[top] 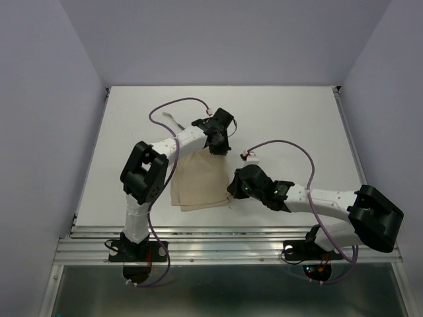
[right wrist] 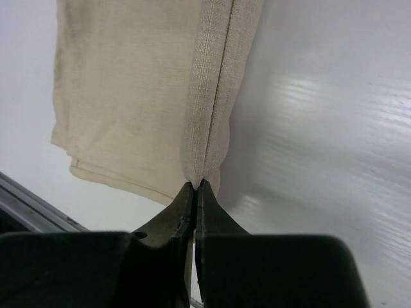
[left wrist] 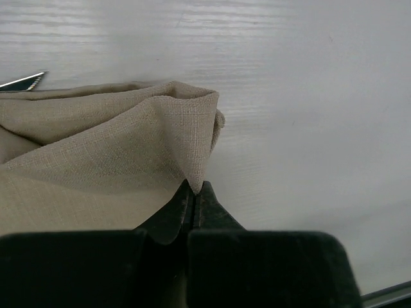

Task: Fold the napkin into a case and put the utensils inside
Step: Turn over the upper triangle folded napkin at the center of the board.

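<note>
The napkin (top: pixel 198 179) lies on the smooth white table (top: pixel 291 112) as a folded, roughly rectangular stack of matte, coarse-woven beige cloth. A slim silvery utensil (left wrist: pixel 26 81) shows much of its length, resting on the table just past the cloth's far edge and outside the folds. The left gripper (left wrist: pixel 194 186) is clenched on the far right corner, which is bunched into a soft peak. The right gripper (right wrist: pixel 194 185) is clenched on the near right corner, pinching a doubled, stitched hem.

No writing, label, brand, number or sign can be read in any view; the napkin (left wrist: pixel 96 147) pinched at the tips of the left gripper (left wrist: pixel 194 192) and right gripper (right wrist: pixel 194 189) is plain, unmarked cloth
</note>
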Controlling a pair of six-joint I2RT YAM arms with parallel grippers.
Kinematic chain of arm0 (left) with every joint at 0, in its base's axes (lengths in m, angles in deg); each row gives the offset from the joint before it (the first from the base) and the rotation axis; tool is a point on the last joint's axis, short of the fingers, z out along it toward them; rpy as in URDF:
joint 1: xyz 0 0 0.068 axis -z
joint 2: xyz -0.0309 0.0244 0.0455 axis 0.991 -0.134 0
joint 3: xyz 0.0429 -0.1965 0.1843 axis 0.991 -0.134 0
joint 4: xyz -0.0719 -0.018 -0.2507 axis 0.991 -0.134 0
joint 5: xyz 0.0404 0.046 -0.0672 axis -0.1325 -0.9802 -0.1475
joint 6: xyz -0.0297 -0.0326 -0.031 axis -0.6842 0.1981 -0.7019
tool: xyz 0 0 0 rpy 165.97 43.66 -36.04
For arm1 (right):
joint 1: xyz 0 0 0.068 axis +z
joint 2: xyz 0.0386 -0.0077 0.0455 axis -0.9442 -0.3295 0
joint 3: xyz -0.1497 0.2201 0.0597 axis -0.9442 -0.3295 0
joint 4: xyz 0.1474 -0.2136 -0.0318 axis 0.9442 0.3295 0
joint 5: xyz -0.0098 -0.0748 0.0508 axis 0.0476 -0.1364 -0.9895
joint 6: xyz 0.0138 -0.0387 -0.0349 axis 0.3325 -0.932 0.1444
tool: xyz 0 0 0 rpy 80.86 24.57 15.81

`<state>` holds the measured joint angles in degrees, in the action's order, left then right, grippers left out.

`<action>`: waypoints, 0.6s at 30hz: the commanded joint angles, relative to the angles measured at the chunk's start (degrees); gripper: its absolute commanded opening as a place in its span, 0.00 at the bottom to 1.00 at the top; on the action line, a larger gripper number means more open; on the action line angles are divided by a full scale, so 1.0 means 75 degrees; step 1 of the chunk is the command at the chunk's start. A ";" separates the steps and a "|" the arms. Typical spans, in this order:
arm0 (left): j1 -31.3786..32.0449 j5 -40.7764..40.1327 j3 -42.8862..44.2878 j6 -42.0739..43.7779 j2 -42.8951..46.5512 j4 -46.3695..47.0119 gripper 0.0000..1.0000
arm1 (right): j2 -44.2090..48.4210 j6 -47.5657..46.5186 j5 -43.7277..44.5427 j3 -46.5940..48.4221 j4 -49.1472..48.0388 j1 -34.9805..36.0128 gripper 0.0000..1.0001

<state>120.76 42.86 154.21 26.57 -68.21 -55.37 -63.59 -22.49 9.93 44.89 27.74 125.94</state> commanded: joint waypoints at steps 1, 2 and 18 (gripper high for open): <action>0.0005 -0.0832 0.0708 -0.0192 -0.0399 0.1239 0.00 | 0.0261 0.0187 -0.0358 -0.0523 0.0454 0.0166 0.01; 0.0040 -0.0797 0.0743 -0.0215 -0.0493 0.1251 0.00 | 0.0307 0.0198 -0.0300 -0.0581 0.0478 0.0097 0.01; 0.0509 -0.0305 0.1634 -0.0204 -0.1712 0.1274 0.00 | 0.0894 0.0503 0.0439 -0.1378 0.0947 0.0096 0.01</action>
<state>126.11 46.51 162.65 24.78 -80.91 -53.69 -57.86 -19.89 16.53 36.06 30.31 125.46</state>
